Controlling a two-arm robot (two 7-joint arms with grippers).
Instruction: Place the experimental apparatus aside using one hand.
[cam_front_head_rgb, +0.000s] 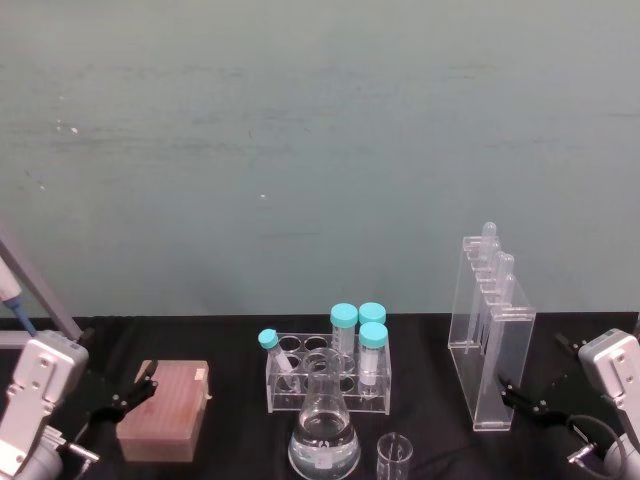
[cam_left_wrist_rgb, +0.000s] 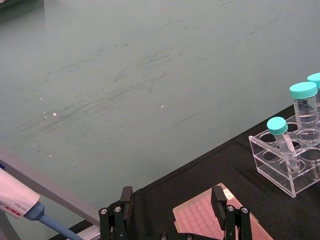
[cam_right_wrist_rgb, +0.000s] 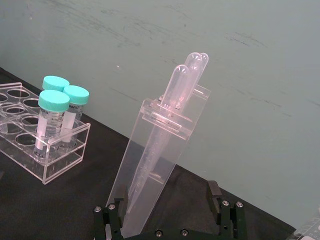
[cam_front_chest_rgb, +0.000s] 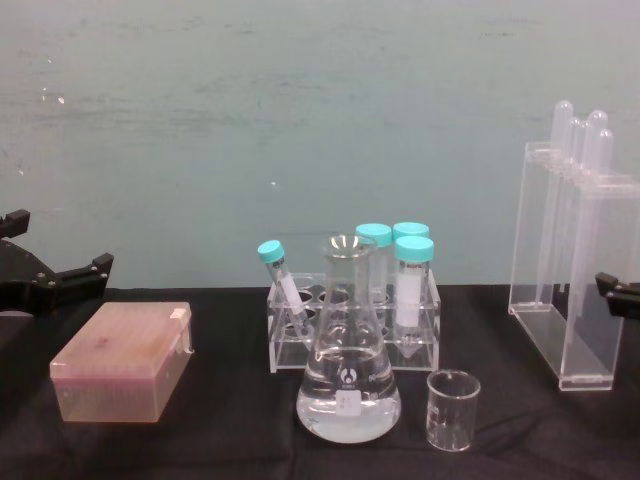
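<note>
Tube rack (cam_front_chest_rgb: 580, 330) upright, long axis vertical; test tubes (cam_front_chest_rgb: 598, 135) rounded ends up.

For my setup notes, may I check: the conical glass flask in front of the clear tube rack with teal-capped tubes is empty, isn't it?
Not quite: the conical glass flask in front of the clear tube rack with teal-capped tubes holds clear liquid, as the chest view shows.

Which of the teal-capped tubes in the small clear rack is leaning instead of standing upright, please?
The thin tube at the rack's left end; it tilts, while the three wider tubes stand upright.
</note>
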